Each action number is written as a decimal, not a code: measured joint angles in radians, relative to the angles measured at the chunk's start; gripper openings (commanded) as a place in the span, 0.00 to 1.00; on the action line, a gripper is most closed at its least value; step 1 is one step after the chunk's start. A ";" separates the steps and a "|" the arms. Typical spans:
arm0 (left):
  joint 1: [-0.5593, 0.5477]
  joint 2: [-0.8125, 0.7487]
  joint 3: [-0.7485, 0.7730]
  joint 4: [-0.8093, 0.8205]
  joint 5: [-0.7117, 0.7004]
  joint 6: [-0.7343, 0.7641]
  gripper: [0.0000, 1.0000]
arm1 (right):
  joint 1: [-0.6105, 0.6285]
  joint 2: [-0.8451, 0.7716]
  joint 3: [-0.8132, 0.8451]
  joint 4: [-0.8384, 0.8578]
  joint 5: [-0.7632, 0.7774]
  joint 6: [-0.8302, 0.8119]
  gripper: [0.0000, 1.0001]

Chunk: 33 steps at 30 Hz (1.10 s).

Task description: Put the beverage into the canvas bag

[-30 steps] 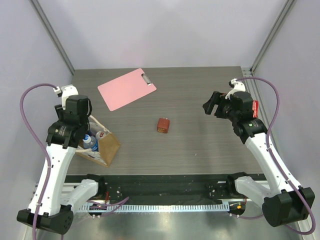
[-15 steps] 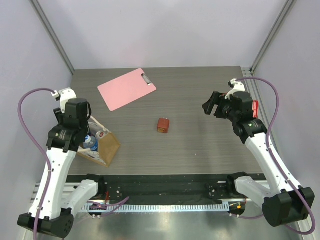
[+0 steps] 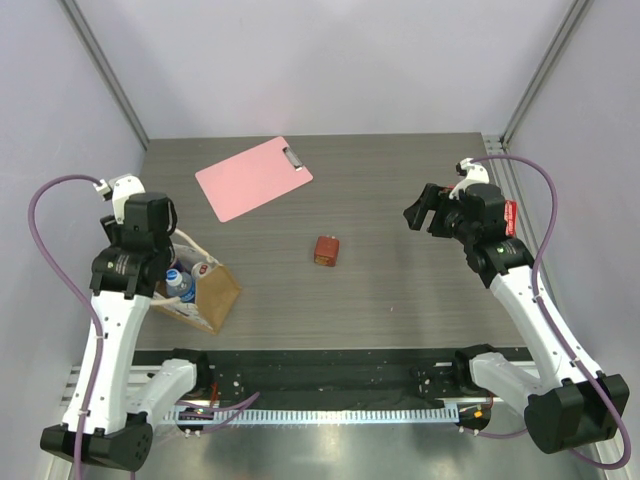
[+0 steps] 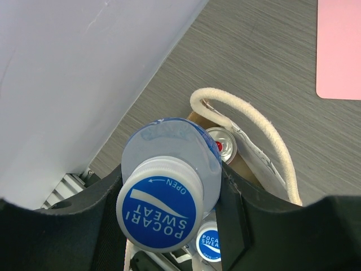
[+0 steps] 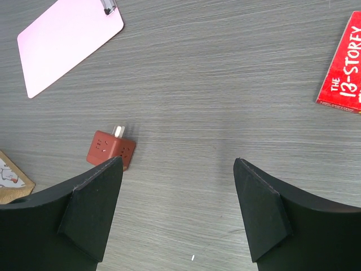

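My left gripper (image 4: 169, 189) is shut on a clear Pocari Sweat bottle (image 4: 163, 197) with a blue and white cap, and holds it upright over the open tan canvas bag (image 3: 214, 294). The bag's cream loop handle (image 4: 248, 121) lies just right of the bottle. Inside the bag I see a second Pocari Sweat cap (image 4: 210, 245) and a silver can top (image 4: 221, 147). In the top view the left gripper (image 3: 150, 262) hangs over the bag's left side, and a bottle (image 3: 178, 284) shows in the bag. My right gripper (image 5: 177, 186) is open and empty above the table at the right (image 3: 425, 212).
A small reddish-brown box (image 3: 325, 250) lies mid-table, also in the right wrist view (image 5: 110, 149). A pink clipboard (image 3: 252, 177) lies at the back left. A red book (image 5: 344, 68) lies at the far right. The left wall stands close beside the bag.
My left arm has shifted a little to the left and back over the bag. The right arm has not moved.
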State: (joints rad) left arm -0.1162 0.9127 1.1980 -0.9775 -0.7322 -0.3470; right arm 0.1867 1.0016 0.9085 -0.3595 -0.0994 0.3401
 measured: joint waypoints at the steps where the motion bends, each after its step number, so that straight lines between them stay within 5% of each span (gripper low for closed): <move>1: 0.000 0.001 0.005 -0.008 0.005 0.000 0.00 | 0.000 0.000 0.000 0.000 -0.001 0.000 0.85; 33: -0.001 -0.002 0.081 -0.196 0.067 -0.038 0.00 | 0.000 -0.002 -0.011 0.023 -0.046 0.007 0.85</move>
State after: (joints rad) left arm -0.1173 0.9104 1.2793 -1.1736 -0.6655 -0.3851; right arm 0.1867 0.9993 0.8970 -0.3367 -0.1455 0.3473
